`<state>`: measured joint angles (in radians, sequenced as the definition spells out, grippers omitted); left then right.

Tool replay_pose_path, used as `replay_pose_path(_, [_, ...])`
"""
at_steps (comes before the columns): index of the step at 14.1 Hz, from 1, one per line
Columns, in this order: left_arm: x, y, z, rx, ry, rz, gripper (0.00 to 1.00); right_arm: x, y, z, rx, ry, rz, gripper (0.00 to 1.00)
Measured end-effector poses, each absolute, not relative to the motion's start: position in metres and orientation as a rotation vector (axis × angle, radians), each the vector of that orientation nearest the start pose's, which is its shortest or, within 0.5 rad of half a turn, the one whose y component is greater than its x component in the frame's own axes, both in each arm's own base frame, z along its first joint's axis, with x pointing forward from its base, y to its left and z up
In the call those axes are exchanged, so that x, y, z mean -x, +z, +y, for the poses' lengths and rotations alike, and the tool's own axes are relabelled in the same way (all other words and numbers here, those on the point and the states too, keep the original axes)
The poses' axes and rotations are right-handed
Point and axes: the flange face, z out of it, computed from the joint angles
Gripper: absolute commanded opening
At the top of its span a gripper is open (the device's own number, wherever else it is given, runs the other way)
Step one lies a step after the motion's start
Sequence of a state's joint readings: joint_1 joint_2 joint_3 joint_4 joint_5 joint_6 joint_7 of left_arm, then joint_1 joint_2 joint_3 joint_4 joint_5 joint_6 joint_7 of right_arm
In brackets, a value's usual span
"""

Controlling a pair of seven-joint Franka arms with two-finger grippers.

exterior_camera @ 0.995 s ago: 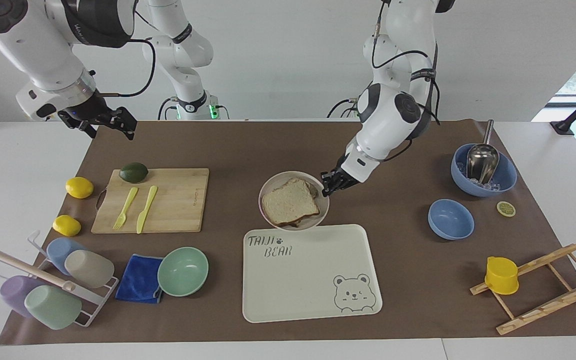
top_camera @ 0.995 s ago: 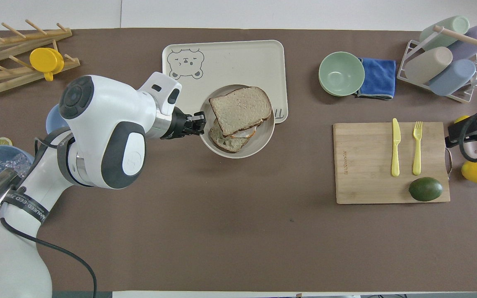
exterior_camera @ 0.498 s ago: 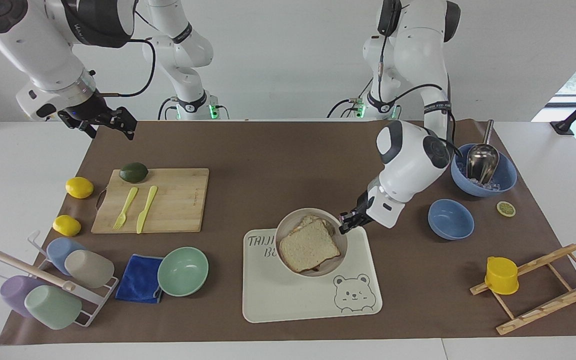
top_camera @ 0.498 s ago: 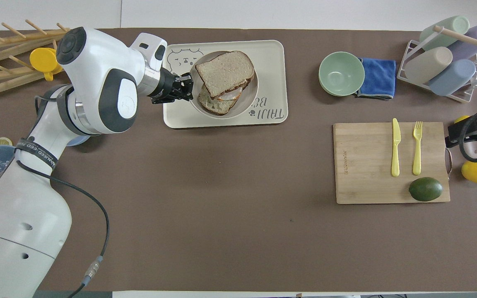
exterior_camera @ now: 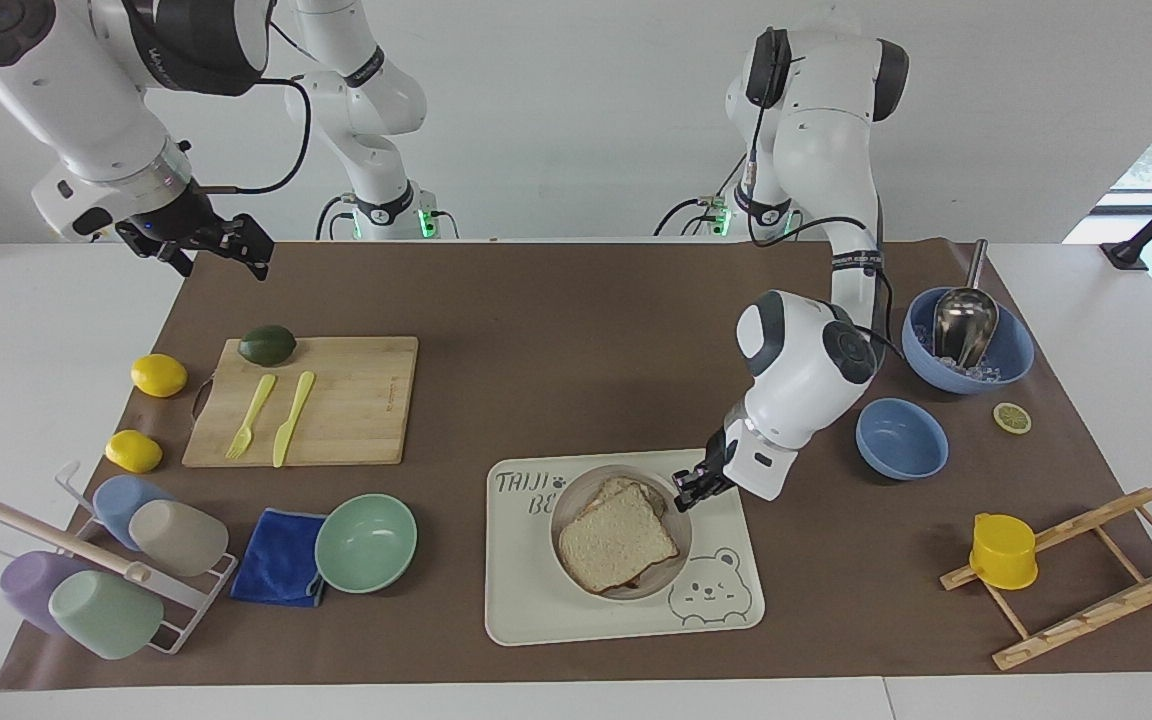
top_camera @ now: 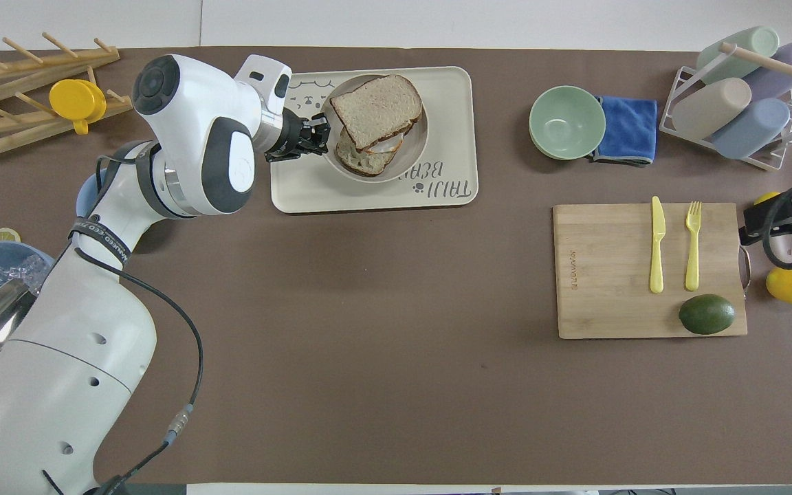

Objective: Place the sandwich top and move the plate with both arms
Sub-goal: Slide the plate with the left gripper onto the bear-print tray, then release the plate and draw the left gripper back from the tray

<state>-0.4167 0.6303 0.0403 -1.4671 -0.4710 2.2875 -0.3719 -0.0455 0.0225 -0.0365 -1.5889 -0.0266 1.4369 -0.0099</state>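
One arm only working: left gripper [exterior_camera: 688, 490] clamped, apparently, on plate [exterior_camera: 576, 560] rim, setting it, with sandwich top [exterior_camera: 618, 538], onto tray [exterior_camera: 536, 610]. Next: releasing cleanly. Right gripper [exterior_camera: 221, 245] waiting, fingers apart, over table edge.

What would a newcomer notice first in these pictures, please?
Probably the left claw gripping the rim of the plate, which holds a sandwich with the sandwich top on it, on the cream bear tray. Next, the right claw waits over the mat's edge beside the cutting board.
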Motion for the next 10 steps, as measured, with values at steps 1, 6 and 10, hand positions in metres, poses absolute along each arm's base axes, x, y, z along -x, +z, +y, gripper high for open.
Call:
replay_pose_path(1, [-0.673,0.326,-0.289,3.511,-0.086,-0.463,0.00,-0.543,0.593,-0.048,3.147,0.277,0.116,1.00])
replay_pose_path(6, [-0.660,0.309,-0.297,3.499,-0.074,-0.451,0.08,-0.543,0.593,-0.048,3.147,0.277,0.116,1.00])
replay_pose_path(10, [-0.662,0.310,-0.292,3.495,-0.073,-0.462,1.00,-0.543,0.593,-0.048,3.147,0.277,0.116,1.00])
